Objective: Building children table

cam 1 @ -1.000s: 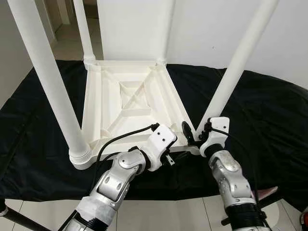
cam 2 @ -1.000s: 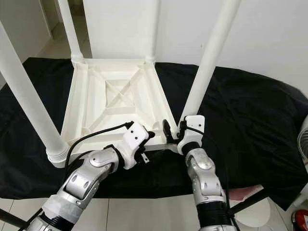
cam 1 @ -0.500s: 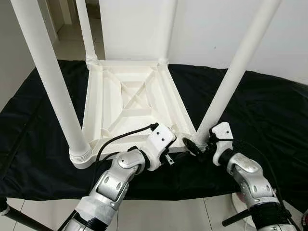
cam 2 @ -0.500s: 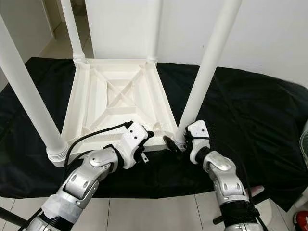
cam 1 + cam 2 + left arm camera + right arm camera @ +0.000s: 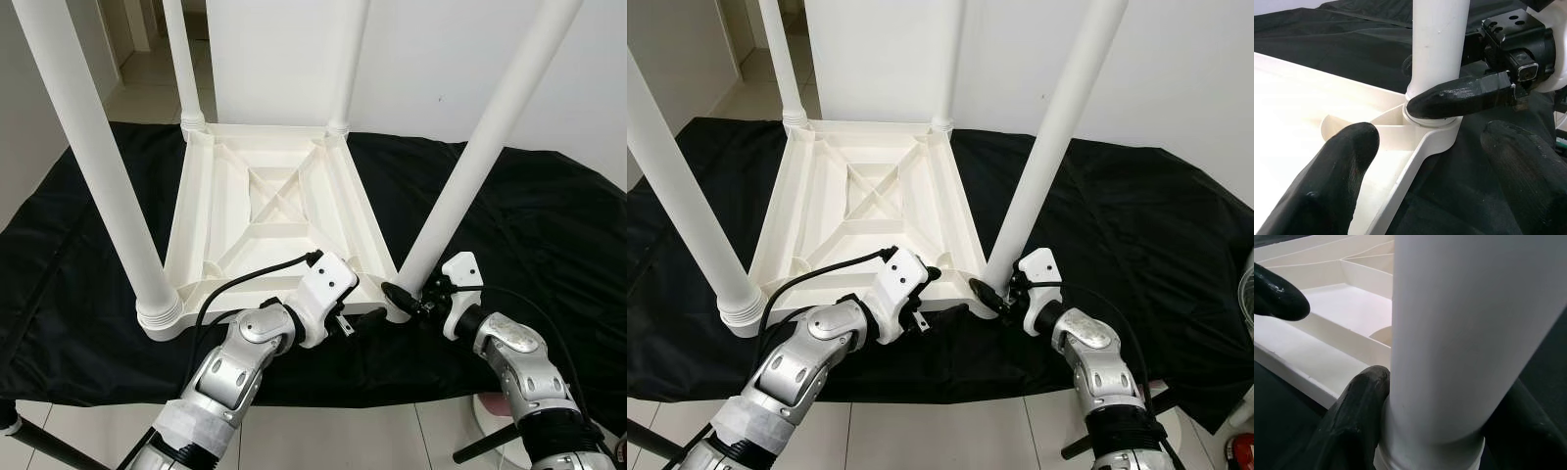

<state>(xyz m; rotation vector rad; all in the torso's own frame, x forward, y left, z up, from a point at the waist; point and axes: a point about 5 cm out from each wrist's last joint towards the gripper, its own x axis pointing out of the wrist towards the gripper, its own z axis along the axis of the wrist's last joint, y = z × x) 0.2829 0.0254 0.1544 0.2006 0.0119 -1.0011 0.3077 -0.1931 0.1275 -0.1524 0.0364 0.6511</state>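
A white plastic children table [image 5: 269, 211] lay upside down on a black cloth [image 5: 549, 225] spread over the desk, its ribbed underside facing up and its four round legs standing upright at the corners. The leg [image 5: 470, 166] at the table's near right corner rose from its socket just in front of the robot. The right gripper [image 5: 416, 299] sat at the foot of that leg, its two black fingers [image 5: 1354, 416] pressed one to each side of the round post just above the socket ring, closed around it. In the left wrist view one of these fingers lay across the front of the leg's base. The left gripper [image 5: 1425, 181] hovered beside the same corner, on the side toward the table's middle; its fingers [image 5: 1339, 174] were spread wide with nothing between them, one above the table's inner rim and the other above the cloth, neither touching the leg. The near left leg [image 5: 98, 166] stood well apart from both grippers. Beyond the table's far edge rose a white wall [image 5: 421, 59], and past its far left corner lay pale tiled floor [image 5: 147, 78].
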